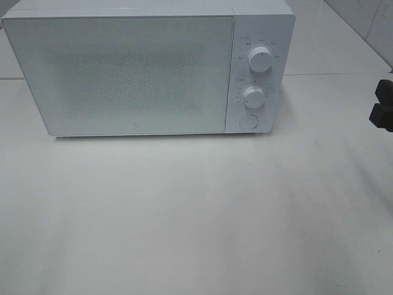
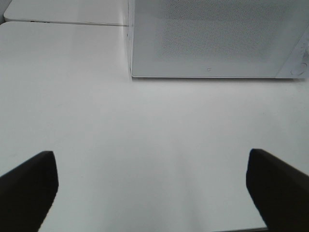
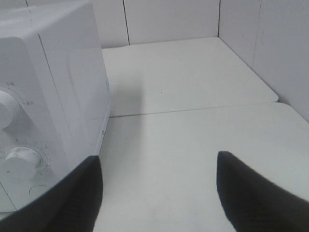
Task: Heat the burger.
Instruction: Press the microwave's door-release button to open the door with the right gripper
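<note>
The burger does not show in any view; it is hidden or out of view. A white microwave point(image 1: 123, 74) stands at the back of the table with its door shut. It has two round knobs point(image 1: 260, 59) and a round button point(image 1: 247, 120) on its right panel. My right gripper point(image 1: 382, 101) is open and empty at the table's right edge, to the right of the microwave point(image 3: 53, 72); its fingers point(image 3: 251, 193) stand wide apart. My left gripper point(image 2: 149, 159) is open and empty, held back near the table's front edge, well away from the microwave.
The white table point(image 1: 196, 215) stretches in front of the microwave. A second white tabletop point(image 3: 183, 67) and a tiled wall point(image 3: 270, 43) lie behind and to the right.
</note>
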